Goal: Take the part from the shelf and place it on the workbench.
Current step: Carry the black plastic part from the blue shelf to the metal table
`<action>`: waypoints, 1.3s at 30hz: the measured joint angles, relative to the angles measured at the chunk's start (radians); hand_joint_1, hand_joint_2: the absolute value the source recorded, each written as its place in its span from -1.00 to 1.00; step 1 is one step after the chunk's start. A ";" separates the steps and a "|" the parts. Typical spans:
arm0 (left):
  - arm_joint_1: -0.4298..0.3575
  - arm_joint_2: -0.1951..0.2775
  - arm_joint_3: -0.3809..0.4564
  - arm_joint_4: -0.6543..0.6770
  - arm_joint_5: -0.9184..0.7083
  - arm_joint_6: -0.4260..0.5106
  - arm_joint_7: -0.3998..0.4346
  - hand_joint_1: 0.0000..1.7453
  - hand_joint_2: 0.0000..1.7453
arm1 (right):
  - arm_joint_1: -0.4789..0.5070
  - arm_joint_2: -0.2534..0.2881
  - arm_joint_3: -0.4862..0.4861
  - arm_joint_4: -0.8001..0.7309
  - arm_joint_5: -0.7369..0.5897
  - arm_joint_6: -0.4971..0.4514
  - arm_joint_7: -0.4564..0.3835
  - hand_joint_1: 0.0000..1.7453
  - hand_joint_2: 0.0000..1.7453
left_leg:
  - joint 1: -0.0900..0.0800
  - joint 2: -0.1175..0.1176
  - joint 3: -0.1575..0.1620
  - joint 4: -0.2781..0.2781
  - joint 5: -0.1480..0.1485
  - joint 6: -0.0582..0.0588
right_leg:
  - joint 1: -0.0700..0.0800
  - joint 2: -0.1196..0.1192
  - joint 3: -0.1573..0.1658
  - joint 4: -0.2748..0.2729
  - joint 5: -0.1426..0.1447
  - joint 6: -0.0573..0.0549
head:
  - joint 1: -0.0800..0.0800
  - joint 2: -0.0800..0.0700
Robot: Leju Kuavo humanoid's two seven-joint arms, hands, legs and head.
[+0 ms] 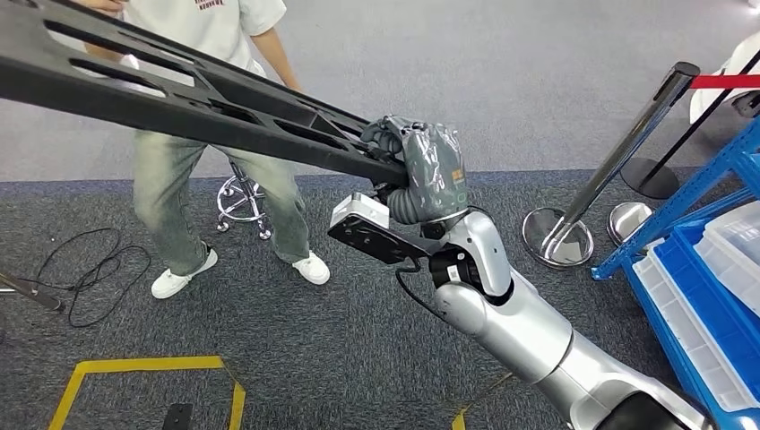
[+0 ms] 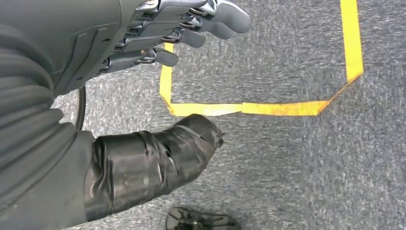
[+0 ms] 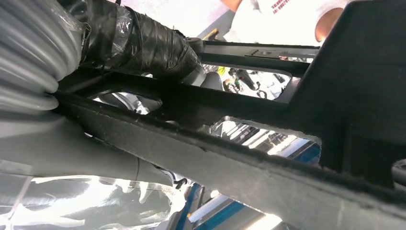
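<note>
The part (image 1: 179, 85) is a long black flat frame with slotted cut-outs. It stretches from the upper left to the middle of the head view, held up in the air. My right hand (image 1: 421, 166) grips its near end, fingers wrapped over the top edge. In the right wrist view the part (image 3: 249, 143) crosses close in front, with my taped thumb (image 3: 143, 45) over it. A person (image 1: 211, 179) in a white shirt stands at the far end of the part. My left hand (image 2: 158, 38) hangs over the grey carpet, fingers apart and holding nothing.
A blue shelf (image 1: 708, 296) with white and blue trays stands at the right. A chrome stanchion post (image 1: 609, 170) with round bases leans beside it. Yellow floor tape (image 1: 143, 372) marks a box at the lower left. A black cable (image 1: 90, 269) and a stool base (image 1: 242, 202) lie near the person.
</note>
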 joint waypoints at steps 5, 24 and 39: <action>0.002 0.000 -0.004 0.000 0.000 0.004 0.005 -1.00 1.00 | 0.000 -0.001 -0.002 -0.005 0.000 -0.001 0.002 1.00 1.00 | 0.000 -0.006 0.031 -0.017 -0.032 0.040 | 0.001 0.000 -0.041 0.093 0.002 0.017 | 0.005 0.000; -0.003 -0.006 -0.007 0.000 0.009 0.030 0.056 -1.00 1.00 | 0.013 -0.009 -0.004 -0.012 -0.022 -0.015 0.008 1.00 1.00 | 0.001 -0.014 -0.001 0.244 -0.234 -0.006 | 0.010 0.002 -0.151 0.001 0.144 -0.041 | 0.003 0.000; -0.006 -0.007 -0.008 0.000 0.011 0.043 0.076 -1.00 1.00 | 0.028 -0.013 -0.012 -0.010 -0.021 -0.038 0.003 1.00 1.00 | -0.001 -0.023 0.049 -0.004 -0.054 0.044 | 0.004 -0.006 -0.243 0.283 -0.034 0.017 | 0.006 0.000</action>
